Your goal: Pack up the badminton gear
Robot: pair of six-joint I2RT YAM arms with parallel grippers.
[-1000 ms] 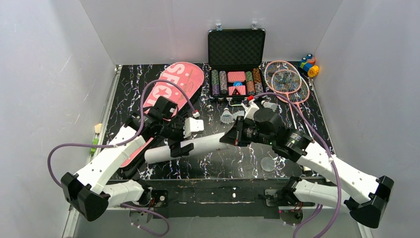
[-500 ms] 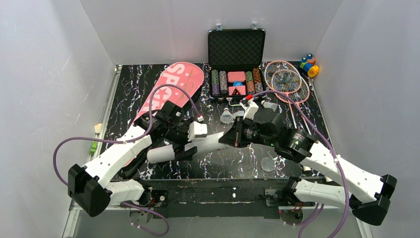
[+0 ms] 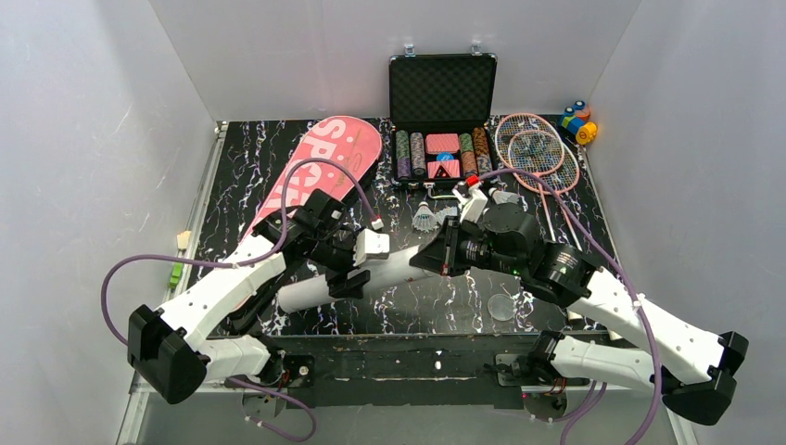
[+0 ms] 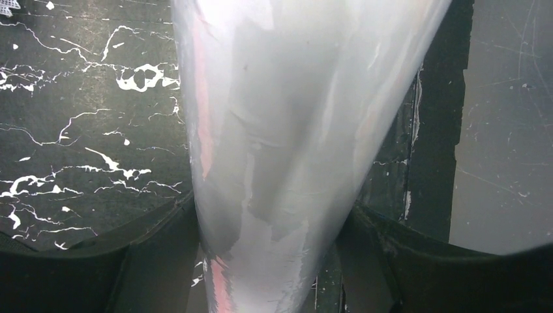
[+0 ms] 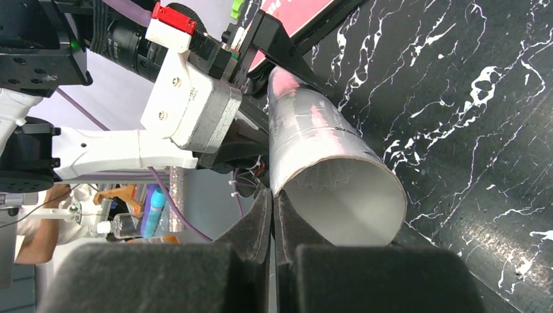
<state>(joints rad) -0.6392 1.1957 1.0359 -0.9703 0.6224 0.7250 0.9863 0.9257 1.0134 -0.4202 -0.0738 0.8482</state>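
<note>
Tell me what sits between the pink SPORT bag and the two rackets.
The open black case of poker chips sits between the pink bag and the rackets, clear in the top external view.

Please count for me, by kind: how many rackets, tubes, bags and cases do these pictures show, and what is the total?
Pink rackets: 2
White tube: 1
Pink bag: 1
Black case: 1
Total: 5
</note>
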